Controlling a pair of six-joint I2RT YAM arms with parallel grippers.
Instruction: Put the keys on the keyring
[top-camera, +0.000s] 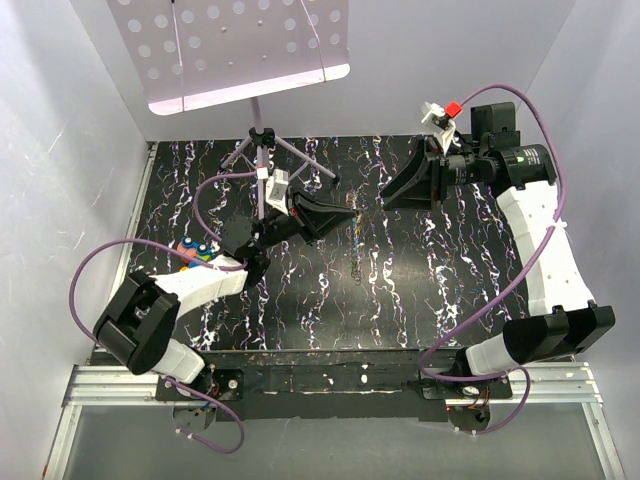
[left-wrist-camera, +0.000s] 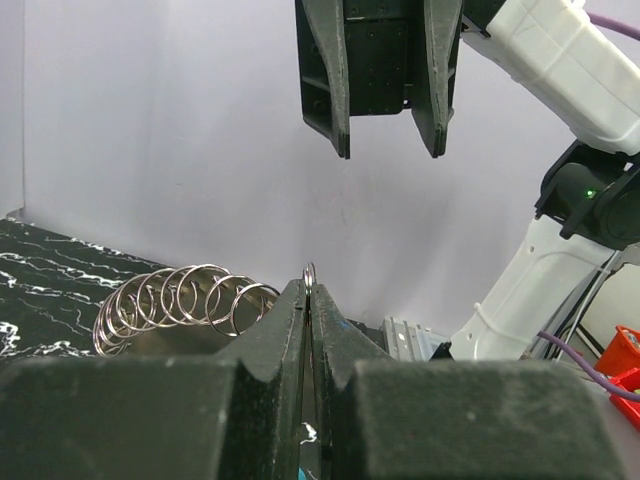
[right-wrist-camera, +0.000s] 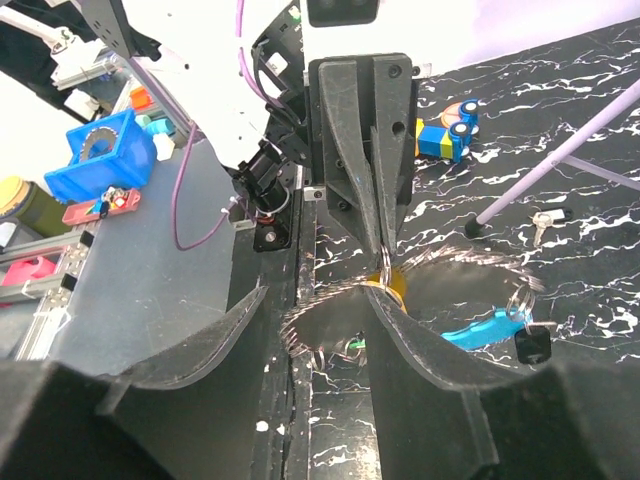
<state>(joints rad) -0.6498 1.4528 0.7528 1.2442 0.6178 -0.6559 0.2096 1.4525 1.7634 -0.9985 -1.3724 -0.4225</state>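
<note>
Keyring (left-wrist-camera: 309, 271) pinched (left tool (left-wrist-camera: 308, 292)), right tool (left-wrist-camera: 391, 152) spread

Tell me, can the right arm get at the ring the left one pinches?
Probably yes: the right gripper hangs open facing the ring, which pokes out of the shut left gripper, nothing between them.

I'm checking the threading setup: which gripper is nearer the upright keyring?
Left. The left gripper is shut on the keyring, which pokes out past its tips. The right gripper hangs open facing it, not touching.
</note>
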